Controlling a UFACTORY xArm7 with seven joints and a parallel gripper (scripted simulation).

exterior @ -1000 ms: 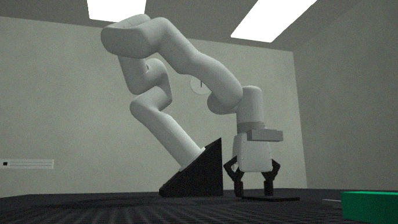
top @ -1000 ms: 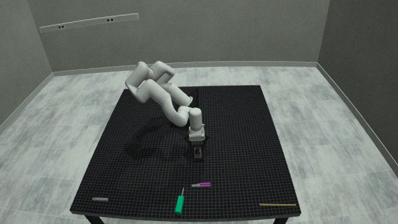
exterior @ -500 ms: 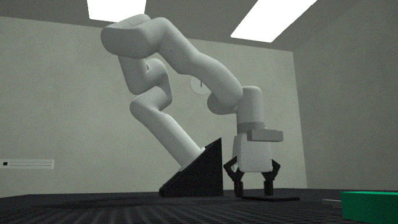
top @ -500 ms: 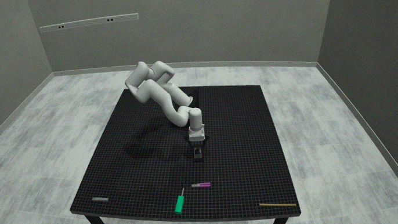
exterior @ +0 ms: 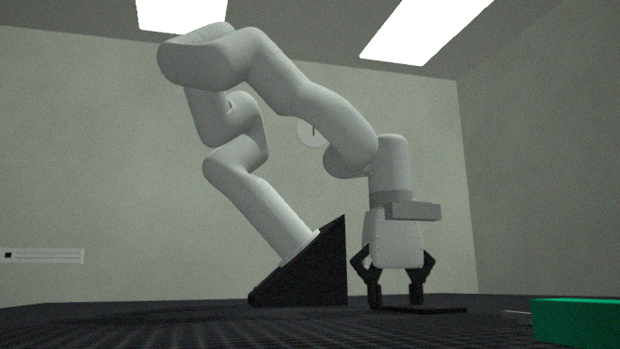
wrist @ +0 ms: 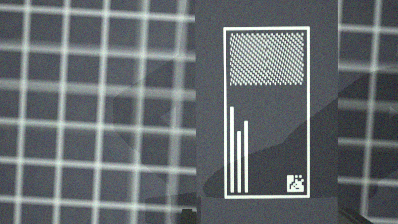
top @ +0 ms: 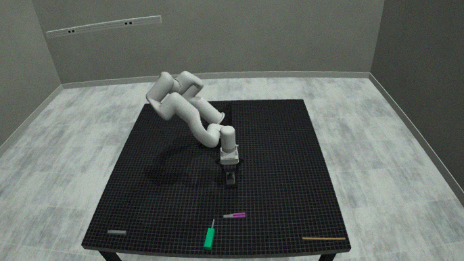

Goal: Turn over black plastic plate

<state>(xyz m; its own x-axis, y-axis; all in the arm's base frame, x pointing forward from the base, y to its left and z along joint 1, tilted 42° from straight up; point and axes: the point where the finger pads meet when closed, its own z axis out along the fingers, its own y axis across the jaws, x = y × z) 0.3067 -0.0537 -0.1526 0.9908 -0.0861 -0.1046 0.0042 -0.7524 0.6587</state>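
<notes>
Gridded mat (top: 277, 152), black plate (wrist: 265, 100) flat mid-table, gripper (exterior: 394, 289) open astride it
</notes>
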